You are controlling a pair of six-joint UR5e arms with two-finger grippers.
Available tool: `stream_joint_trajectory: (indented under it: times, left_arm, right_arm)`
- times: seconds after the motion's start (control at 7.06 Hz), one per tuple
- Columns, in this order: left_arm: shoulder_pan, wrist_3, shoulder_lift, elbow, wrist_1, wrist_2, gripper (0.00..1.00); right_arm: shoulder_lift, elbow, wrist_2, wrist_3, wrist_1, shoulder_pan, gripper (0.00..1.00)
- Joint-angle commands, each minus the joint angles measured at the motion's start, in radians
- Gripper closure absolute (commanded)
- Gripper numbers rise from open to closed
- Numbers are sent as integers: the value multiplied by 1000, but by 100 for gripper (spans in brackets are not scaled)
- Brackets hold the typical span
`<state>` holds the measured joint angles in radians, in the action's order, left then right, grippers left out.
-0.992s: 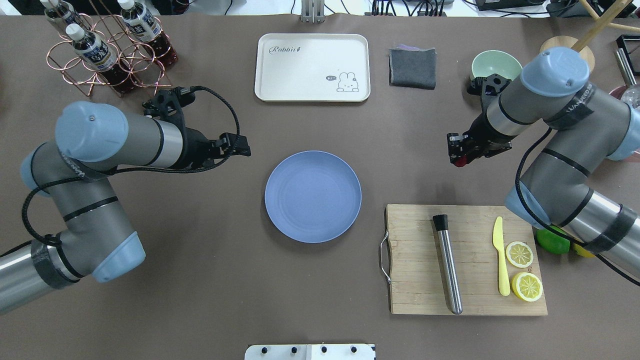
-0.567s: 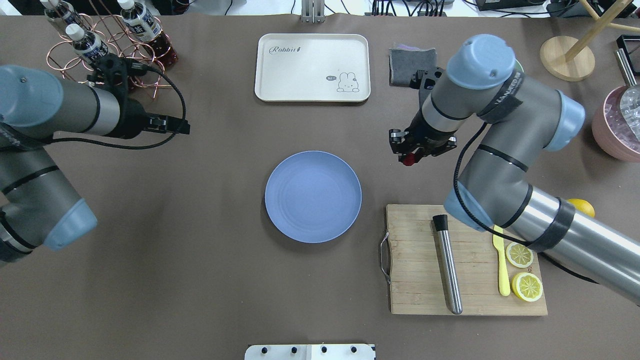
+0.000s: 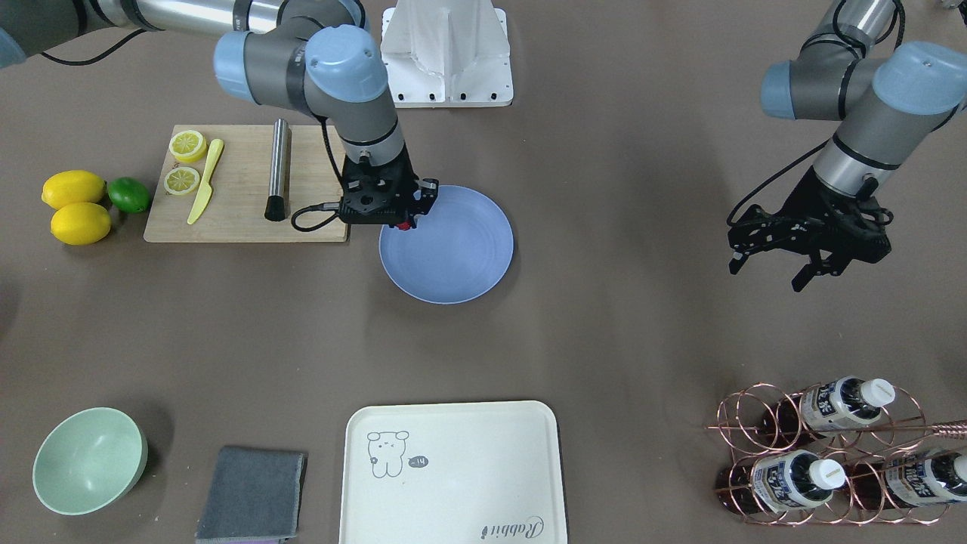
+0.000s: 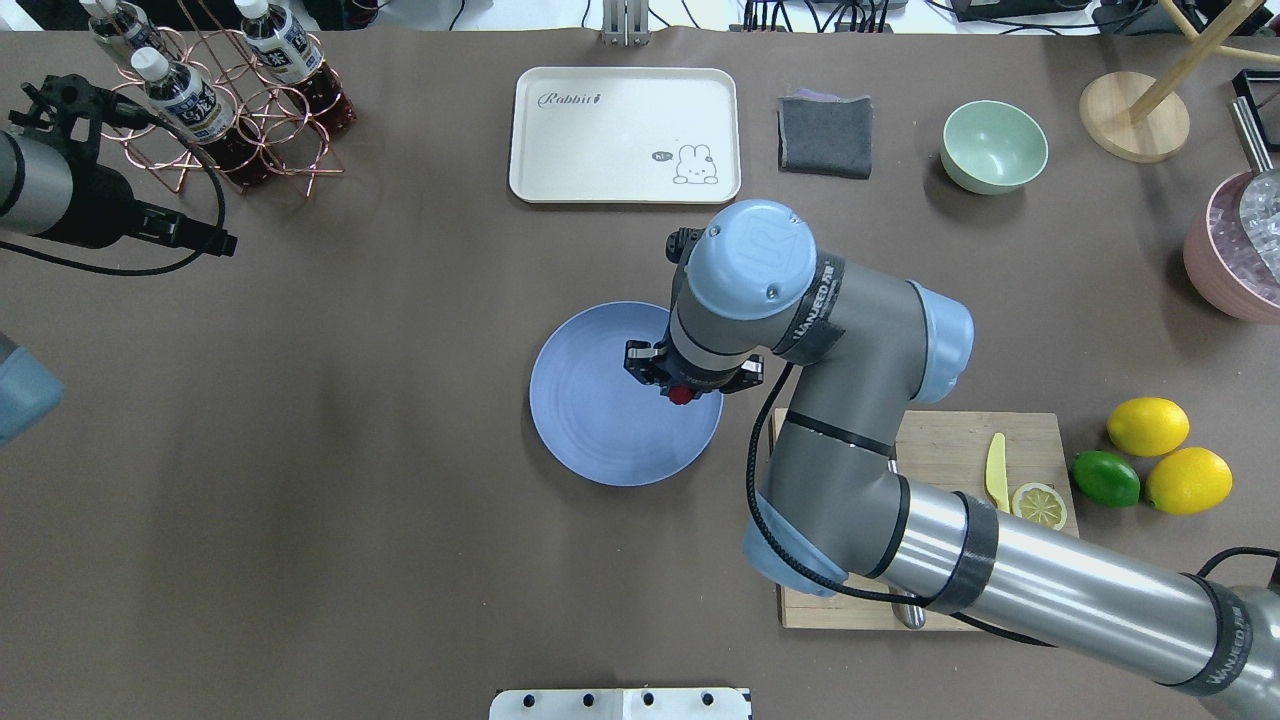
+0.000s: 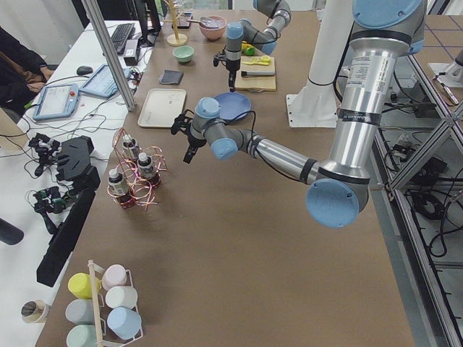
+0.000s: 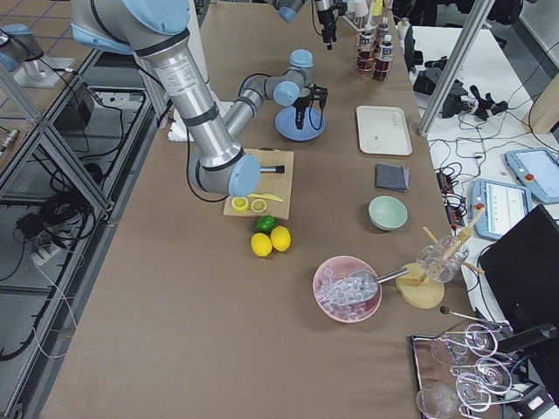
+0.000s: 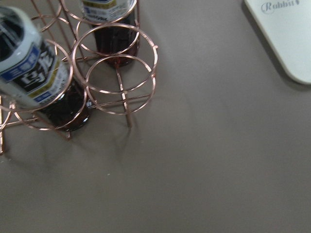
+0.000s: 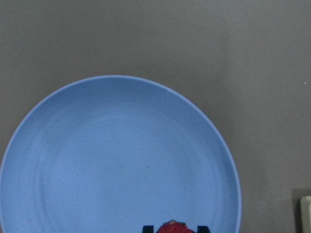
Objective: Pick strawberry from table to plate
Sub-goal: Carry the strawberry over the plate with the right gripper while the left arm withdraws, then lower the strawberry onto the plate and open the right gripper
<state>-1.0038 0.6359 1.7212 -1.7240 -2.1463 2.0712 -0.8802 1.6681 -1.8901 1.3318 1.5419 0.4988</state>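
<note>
1. I see the strawberry (image 4: 681,394) pinched in the right gripper (image 3: 405,222), which is clamped on it. In the right wrist view the berry shows red at the bottom edge, with a dark fingertip on each side.
2. The berry is over the plate (image 4: 600,430), above the part nearest the cutting board (image 3: 234,219). It is held clear of the plate's surface.
3. The blue plate lies flat on the table (image 4: 400,540), just beside the board.
4. My left gripper (image 3: 767,273) hangs well apart from the plate. Its fingers are spread with nothing between them, and it is near the copper bottle rack (image 3: 823,453).
5. Along the far side of the table in the overhead view are the cream tray (image 4: 620,130), a folded grey cloth (image 4: 825,135) and the green bowl (image 4: 993,146).
6. Two lemons (image 4: 1148,426) and a lime (image 4: 1105,478) lie together on the table past the board's far end from the plate.
</note>
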Motion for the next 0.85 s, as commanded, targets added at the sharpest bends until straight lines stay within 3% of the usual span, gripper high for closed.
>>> stream_joint_trajectory:
  times: [0.0,0.42,0.71]
  left_arm:
    - [-56,-59,-28,55,10,79,2]
    - [-99,-116,-57,66,6,107,2]
    - [-110,-116,-58,72,8,115,2]
  right_arm:
    - [64,-81,42,13,0,-37,100]
    - [92,-145,66,3,-6,-42,100]
    - [95,-204,85,3,-96,-51,100]
